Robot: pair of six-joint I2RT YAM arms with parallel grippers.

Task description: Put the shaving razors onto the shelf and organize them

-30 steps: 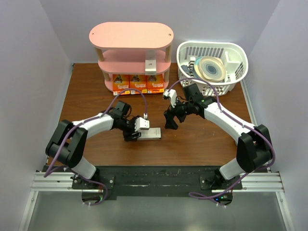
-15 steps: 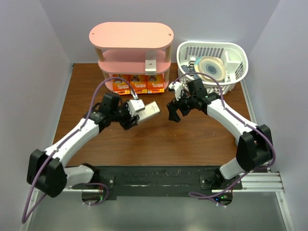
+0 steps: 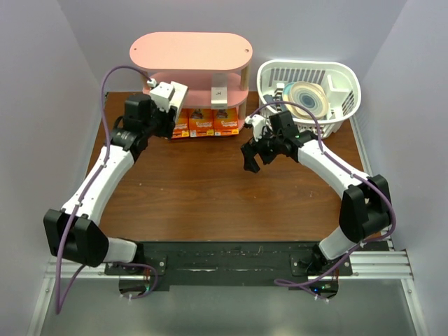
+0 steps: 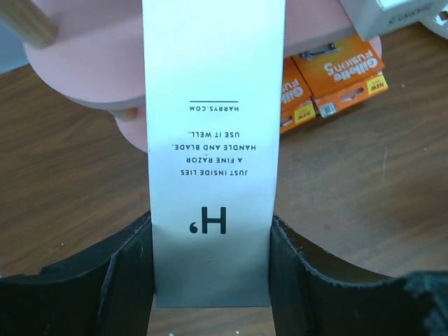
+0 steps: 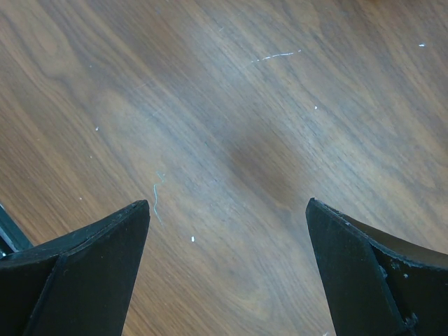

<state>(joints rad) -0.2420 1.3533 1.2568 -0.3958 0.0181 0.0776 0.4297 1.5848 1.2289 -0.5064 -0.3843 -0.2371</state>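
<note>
Shelving nearly done: one box left to place

The left gripper (image 4: pixel 210 269) was clamped on a whitish-grey box (image 4: pixel 213 105), with the pink shelf (image 3: pixel 190 50) just ahead. The box read "H'", "JUST INSIDE LIES A FINE RAZOR HANDLE AND BLADE. USE IT WELL." and "HARRYS.COM". Ahead-right, three orange packs (image 3: pixel 201 122) marked "Gillette Fusion5" sat on the bottom tier, with another grey box (image 3: pixel 219 93) above. The right gripper (image 5: pixel 227 266) hung wide apart, empty.
</note>
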